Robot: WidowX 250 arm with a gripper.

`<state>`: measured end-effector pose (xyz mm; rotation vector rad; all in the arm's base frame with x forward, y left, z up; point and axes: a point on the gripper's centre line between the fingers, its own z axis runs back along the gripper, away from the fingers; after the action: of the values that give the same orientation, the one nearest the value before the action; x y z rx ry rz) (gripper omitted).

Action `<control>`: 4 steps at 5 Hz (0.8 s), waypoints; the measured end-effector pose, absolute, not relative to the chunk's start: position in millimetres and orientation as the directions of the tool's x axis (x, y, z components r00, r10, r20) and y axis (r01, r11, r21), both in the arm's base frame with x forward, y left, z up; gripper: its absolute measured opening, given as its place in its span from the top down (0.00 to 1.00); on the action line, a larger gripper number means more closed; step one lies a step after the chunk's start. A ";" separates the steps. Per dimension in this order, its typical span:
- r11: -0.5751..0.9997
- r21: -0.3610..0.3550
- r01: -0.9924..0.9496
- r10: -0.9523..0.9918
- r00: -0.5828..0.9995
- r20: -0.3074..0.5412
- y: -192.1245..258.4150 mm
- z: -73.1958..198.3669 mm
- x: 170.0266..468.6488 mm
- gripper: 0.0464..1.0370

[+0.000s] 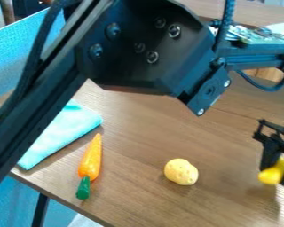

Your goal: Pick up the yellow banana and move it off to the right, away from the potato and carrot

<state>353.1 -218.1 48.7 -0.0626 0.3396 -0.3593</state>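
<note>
My jaws, at the view's four o'clock, grip a yellow object (271, 174); its rounded end pokes out, so a lopsided pinch could drop it onto the worktop (135, 133).

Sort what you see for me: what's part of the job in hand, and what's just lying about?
In hand:
- Gripper, at the right
- Yellow object, held between its fingers

Lying about:
- Orange carrot with a green end
- Pale yellow, potato-like piece, between carrot and gripper
- Turquoise cloth, by the carrot
</note>
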 end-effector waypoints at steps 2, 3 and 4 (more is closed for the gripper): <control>0.870 -0.141 0.473 -0.488 0.784 -0.384 -261.4 44.2 295.8 0.59; 0.857 -0.165 0.489 -0.511 0.758 -0.406 -261.2 48.0 290.0 0.59; 0.855 -0.174 0.489 -0.513 0.745 -0.426 -259.8 44.4 285.9 0.59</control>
<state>285.9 -259.8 44.4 -0.0526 0.4819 -0.5486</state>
